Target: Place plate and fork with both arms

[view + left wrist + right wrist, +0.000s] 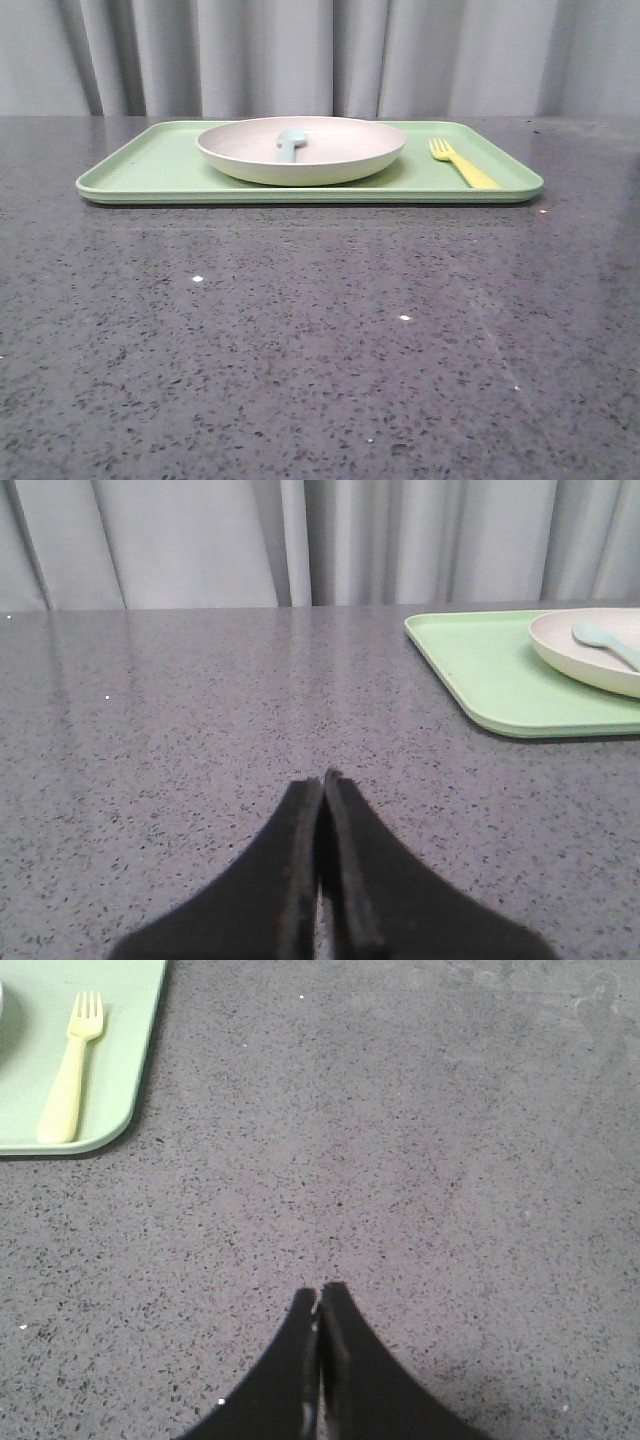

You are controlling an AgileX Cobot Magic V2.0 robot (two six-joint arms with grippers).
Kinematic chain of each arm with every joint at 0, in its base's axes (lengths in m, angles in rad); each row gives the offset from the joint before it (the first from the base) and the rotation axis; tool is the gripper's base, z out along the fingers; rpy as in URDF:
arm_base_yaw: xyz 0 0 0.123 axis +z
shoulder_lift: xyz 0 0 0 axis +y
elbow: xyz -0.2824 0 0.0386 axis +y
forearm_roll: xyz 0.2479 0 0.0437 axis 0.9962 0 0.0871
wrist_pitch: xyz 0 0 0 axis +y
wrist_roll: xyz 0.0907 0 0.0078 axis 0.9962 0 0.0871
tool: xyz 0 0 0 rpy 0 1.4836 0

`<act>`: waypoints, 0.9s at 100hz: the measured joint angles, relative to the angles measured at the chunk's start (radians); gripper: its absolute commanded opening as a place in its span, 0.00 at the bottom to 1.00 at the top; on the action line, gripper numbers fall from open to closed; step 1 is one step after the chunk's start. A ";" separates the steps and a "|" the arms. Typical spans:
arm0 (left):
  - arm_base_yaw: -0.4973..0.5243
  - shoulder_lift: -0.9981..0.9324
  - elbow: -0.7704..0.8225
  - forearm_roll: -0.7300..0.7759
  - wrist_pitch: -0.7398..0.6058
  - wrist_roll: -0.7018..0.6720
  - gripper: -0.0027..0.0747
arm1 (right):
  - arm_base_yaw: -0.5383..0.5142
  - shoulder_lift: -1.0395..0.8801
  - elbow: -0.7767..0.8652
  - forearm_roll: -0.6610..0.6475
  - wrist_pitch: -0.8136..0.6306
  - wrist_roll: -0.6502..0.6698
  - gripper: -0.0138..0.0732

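The cream-white plate (300,150) rests on the middle of a light-green tray (140,172), with a pale blue spoon (290,143) lying in it. The yellow fork (462,165) lies flat on the tray, to the right of the plate. No arm shows in the front view. My left gripper (322,776) is shut and empty over bare table, with the tray (480,670) and plate (590,655) off to one side. My right gripper (320,1289) is also shut and empty, with the fork (68,1070) well away from it on the tray's corner (120,1110).
The dark speckled stone table (320,340) stretches in front of the tray. Grey curtains (320,55) hang behind the table's far edge. The spoon (605,640) in the plate also shows in the left wrist view.
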 measured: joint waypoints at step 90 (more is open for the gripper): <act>0.000 0.000 0.020 0.002 -0.127 0.000 0.01 | 0.000 0.000 0.000 0.000 0.000 0.000 0.02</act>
